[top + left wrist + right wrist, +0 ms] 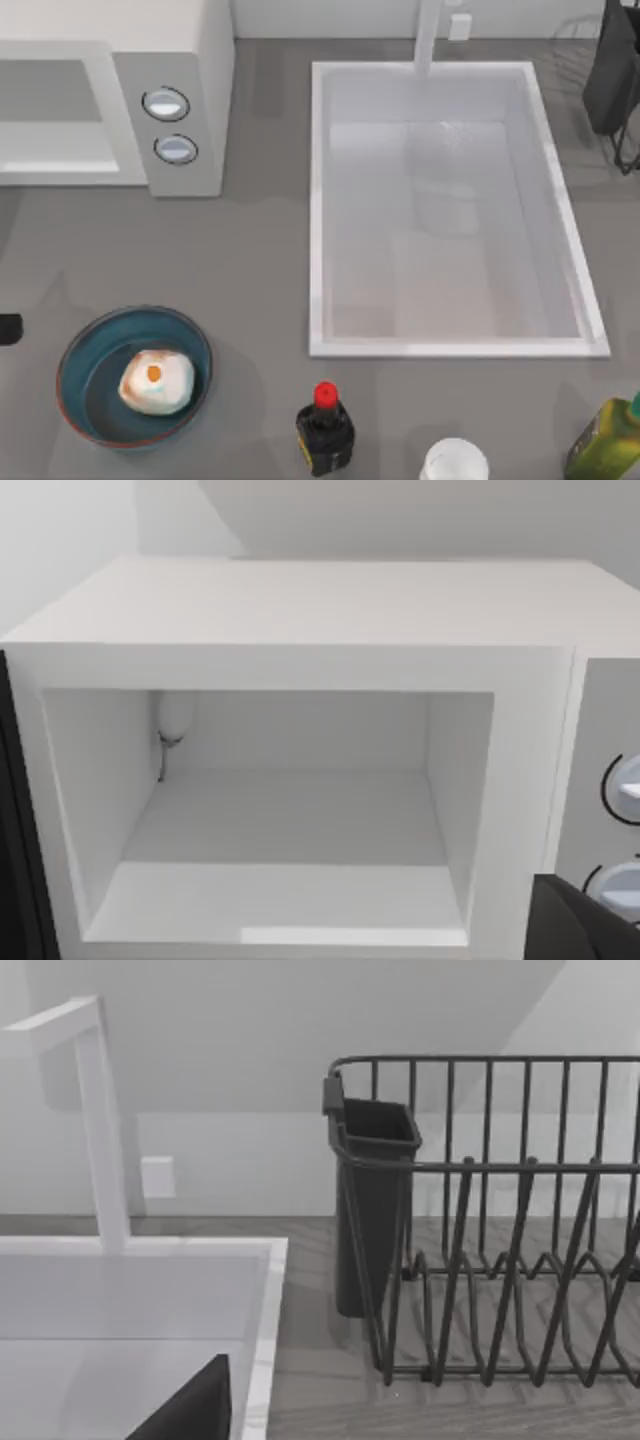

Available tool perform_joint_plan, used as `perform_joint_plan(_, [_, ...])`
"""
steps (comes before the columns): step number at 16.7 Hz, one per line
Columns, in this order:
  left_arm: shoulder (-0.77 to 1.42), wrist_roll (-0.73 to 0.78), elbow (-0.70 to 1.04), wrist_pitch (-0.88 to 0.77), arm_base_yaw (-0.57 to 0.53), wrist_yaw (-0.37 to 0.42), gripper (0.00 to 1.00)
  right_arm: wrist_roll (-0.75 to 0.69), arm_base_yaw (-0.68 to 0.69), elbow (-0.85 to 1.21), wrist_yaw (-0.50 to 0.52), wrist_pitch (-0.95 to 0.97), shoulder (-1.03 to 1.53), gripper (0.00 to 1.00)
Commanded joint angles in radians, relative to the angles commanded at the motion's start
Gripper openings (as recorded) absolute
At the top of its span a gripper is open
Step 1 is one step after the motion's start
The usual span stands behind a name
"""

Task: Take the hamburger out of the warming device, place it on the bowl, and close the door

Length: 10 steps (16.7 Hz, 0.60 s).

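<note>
The hamburger, a pale lump with an orange patch, lies inside the blue-teal bowl at the table's front left. The white warming device stands at the back left with two round knobs. Its cavity faces the left wrist camera and holds nothing. The door stands open as a dark strip beside the cavity. A dark part of my left gripper shows in front of the knob panel. A dark part of my right gripper shows in front of the sink's edge in the right wrist view, away from the bowl.
A white sink with a tap fills the middle right. A dark dish rack stands at the back right. A red-capped dark bottle, a white cup and a green bottle line the front edge.
</note>
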Motion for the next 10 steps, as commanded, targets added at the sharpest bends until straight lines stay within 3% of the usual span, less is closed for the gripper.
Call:
perform_joint_plan(6, [-0.015, 0.000, 0.020, -0.032, -0.011, -0.013, 0.00, 0.000, 0.000, 0.000, 0.000, 0.000, 0.000, 1.00])
perform_joint_plan(10, [0.091, 0.093, 0.119, -0.091, 0.093, 0.046, 0.00, 0.000, 0.000, 0.000, 0.000, 0.000, 0.000, 1.00])
